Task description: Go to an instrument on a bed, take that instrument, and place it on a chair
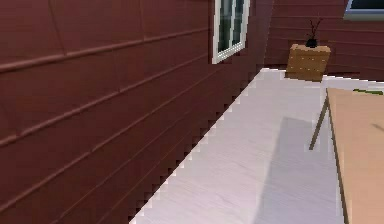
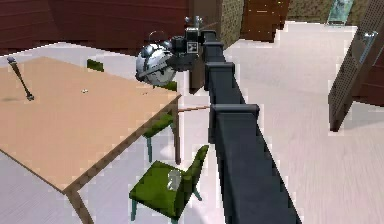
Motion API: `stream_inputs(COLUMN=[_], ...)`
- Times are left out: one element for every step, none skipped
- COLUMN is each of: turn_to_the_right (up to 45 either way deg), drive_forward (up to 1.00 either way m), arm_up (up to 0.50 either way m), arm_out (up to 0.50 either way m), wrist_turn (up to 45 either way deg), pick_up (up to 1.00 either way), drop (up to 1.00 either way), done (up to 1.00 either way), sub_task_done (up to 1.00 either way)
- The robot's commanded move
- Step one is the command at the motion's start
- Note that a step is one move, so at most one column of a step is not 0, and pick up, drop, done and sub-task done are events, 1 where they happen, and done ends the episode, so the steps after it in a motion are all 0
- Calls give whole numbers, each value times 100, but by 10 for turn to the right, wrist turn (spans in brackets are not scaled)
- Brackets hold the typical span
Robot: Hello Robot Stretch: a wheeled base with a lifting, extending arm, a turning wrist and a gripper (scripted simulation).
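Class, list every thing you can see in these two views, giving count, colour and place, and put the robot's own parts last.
table: one, light wood, arm side view's left
chairs: three, green, at the table's sides
thin thing: one, dark, on the table's far left part
round thing: one, grey-white, at the gripper's far end
chest: one, wooden, by the forward view's far wall
plant: one, dark, on the chest
windows: two, white-framed, forward view's top
arm: one, dark bar, from the arm side view's bottom edge
gripper: one, dark, at the arm's end

dark red plank wall, pale floor, tan table, green chairs, white window frame
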Motion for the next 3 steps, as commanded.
stream_inputs(turn_to_the_right=[0, 0, 0], drive_forward=[0, 0, 0], arm_up=[0, -46, -32], arm_out=[0, 0, 0], wrist_turn=[60, 0, 0], pick_up=[0, 0, 0], drop=[0, 0, 0], done=[0, 0, 0], sub_task_done=[0, 0, 0])
